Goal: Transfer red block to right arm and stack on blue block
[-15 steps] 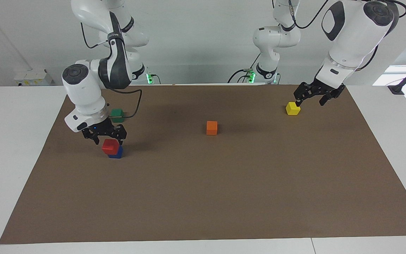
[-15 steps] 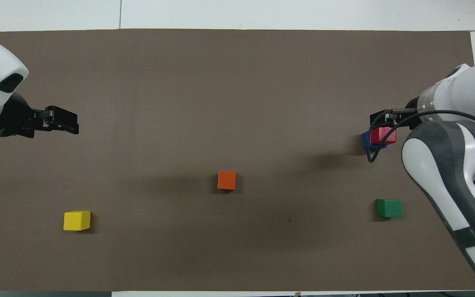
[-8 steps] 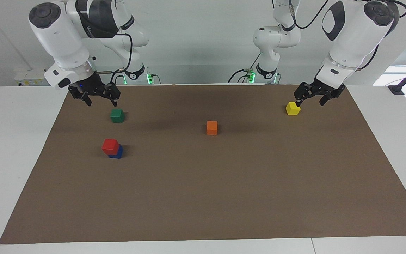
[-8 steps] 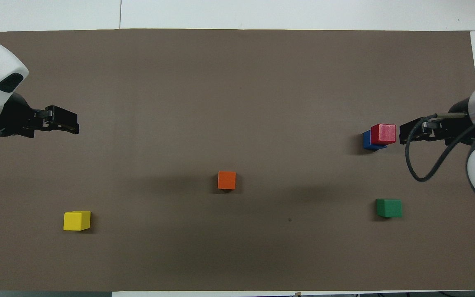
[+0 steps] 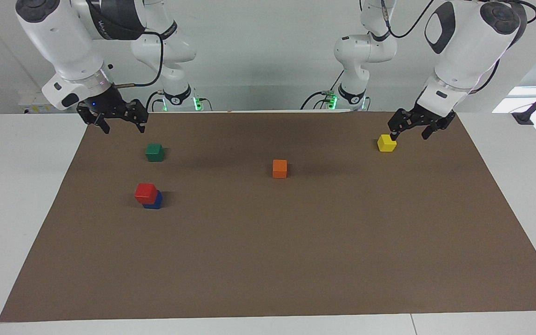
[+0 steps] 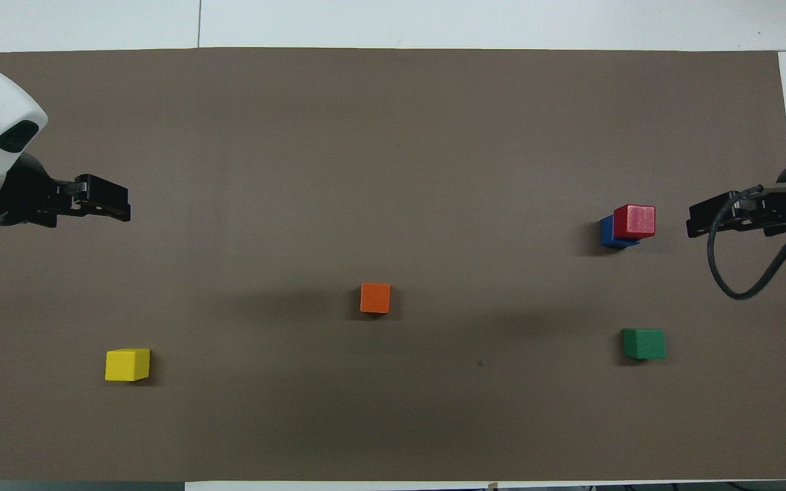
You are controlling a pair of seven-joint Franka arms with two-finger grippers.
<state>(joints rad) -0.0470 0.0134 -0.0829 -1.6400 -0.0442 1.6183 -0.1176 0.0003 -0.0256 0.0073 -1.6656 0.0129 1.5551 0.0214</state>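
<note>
Facing view: five blocks, one each: red block (image 5: 145, 191) on blue block (image 5: 155, 202), green (image 5: 155, 152), orange (image 5: 279, 168), yellow (image 5: 386, 143). Left gripper (image 5: 410, 133) and right gripper (image 5: 120, 124) both spread wide, holding nothing. No writing readable.

The red block (image 5: 145, 192) sits on the blue block (image 5: 155, 202), toward the right arm's end. The green block (image 5: 155, 152) is nearer the robots.

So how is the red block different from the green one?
The red block is bright red and sits on top of the blue block, shifted a little off its centre; the green block is dark green and rests alone on the brown mat. The green block lies nearer to the robots. Both are small cubes of about the same size, and no tool touches either.
</note>
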